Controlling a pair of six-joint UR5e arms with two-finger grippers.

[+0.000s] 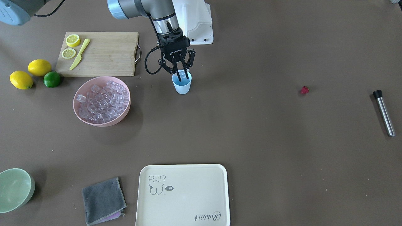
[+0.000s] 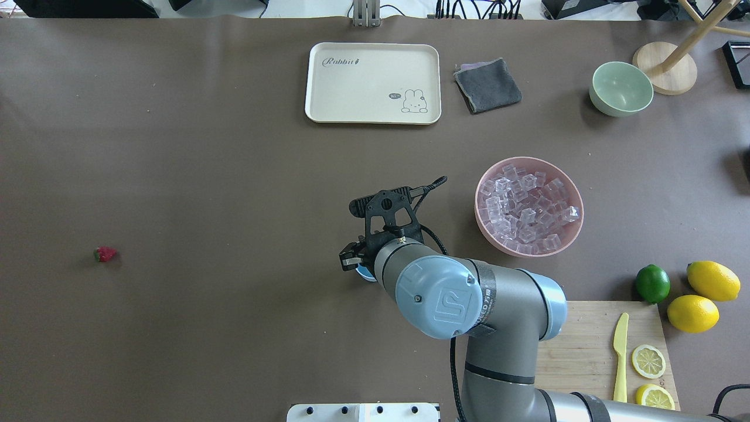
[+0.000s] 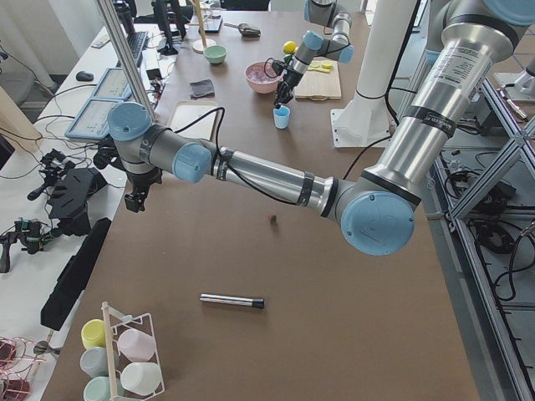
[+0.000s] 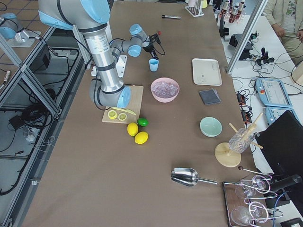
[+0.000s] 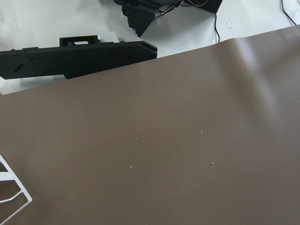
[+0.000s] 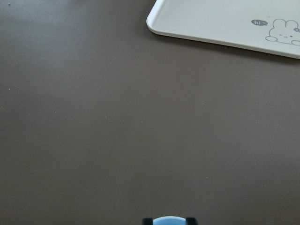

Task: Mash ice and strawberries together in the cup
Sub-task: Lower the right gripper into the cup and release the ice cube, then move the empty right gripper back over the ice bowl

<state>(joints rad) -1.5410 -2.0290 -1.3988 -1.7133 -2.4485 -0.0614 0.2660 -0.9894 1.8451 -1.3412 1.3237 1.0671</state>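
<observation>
Cup (image 1: pixel 181 87) stands directly below right pincer (image 1: pixel 182 75), tips at its rim.

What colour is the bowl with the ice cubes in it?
Pink. The bowl shows best in the exterior front-facing view.

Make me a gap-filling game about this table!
The clear ice cubes fill the ___ plastic bowl.
The right gripper holds its jaws over the small light ___ plastic cup.
The tiny ___ strawberry lies alone on the brown table.
The yellow plastic knife rests on the ___ cutting board.
Missing words: pink, blue, red, wooden.
</observation>
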